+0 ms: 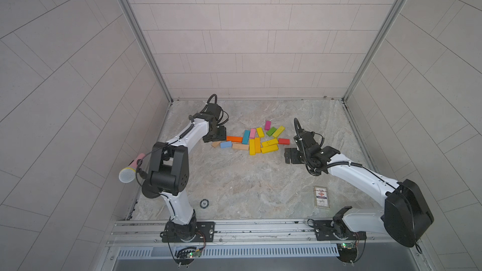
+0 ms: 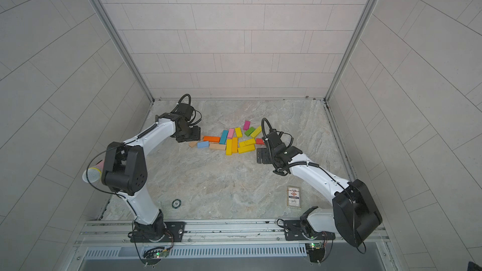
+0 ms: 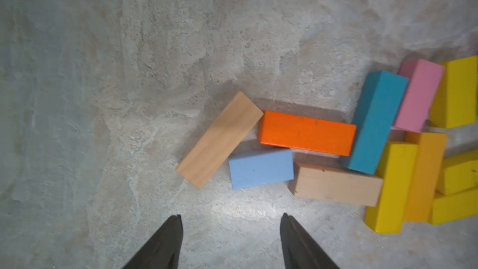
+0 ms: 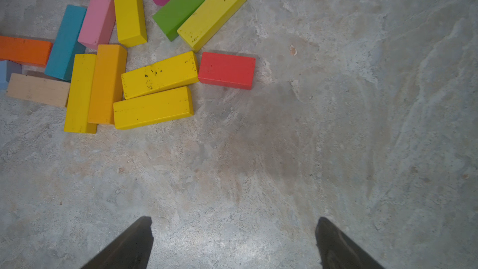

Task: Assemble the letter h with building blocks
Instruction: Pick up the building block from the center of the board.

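1. Wooden building blocks (image 1: 252, 147) lie flat in a loose cluster on the desk (image 1: 234, 178), in its far half, midway between its left and right edges.
2. The orange block (image 3: 307, 132) has its long axis parallel to the far edge. The teal block (image 3: 375, 122) touches its end and points roughly toward that edge.
3. The plain wood block (image 3: 219, 139) lies diagonally, nearest the left gripper (image 3: 231, 217), whose fingers stand apart over bare desk, grasping nothing.
4. The right gripper (image 4: 234, 218) is spread wide and empty, near the red block (image 4: 227, 70).
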Controlling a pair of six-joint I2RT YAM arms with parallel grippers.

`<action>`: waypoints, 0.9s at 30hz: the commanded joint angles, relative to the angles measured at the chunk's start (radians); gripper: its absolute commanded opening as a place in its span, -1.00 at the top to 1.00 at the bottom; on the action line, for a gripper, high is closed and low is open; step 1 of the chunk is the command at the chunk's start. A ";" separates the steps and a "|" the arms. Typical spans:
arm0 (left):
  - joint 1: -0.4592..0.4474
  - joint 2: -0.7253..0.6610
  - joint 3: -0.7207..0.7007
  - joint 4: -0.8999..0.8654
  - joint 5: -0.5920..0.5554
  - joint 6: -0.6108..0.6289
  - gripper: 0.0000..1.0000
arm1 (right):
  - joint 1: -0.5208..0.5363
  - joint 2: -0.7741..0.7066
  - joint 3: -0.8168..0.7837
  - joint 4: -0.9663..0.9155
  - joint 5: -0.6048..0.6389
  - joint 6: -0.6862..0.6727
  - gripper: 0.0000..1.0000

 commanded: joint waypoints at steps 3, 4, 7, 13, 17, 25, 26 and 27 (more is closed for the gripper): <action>0.002 -0.003 -0.006 0.102 -0.020 0.129 -0.33 | 0.009 -0.016 -0.010 0.011 0.002 -0.006 -1.00; 0.001 0.009 -0.003 0.112 -0.016 0.149 -0.33 | 0.008 -0.014 -0.010 0.013 0.002 -0.006 -1.00; 0.003 0.065 0.030 0.101 -0.005 0.201 -0.33 | 0.009 0.004 -0.007 0.014 0.006 -0.005 -1.00; 0.003 0.170 0.083 0.056 -0.025 0.246 -0.29 | 0.008 0.055 0.013 0.007 0.040 0.000 -1.00; 0.003 0.188 0.103 0.059 -0.055 0.254 -0.29 | 0.009 0.064 0.017 0.004 0.049 0.000 -1.00; 0.003 0.238 0.106 0.066 -0.118 0.261 -0.23 | 0.009 0.066 0.020 -0.004 0.061 -0.002 -1.00; 0.003 0.244 0.106 0.066 -0.122 0.261 -0.22 | 0.009 0.065 0.020 -0.005 0.063 -0.002 -1.00; 0.003 0.251 0.109 0.062 -0.131 0.262 -0.21 | 0.009 0.062 0.021 -0.006 0.064 -0.003 -1.00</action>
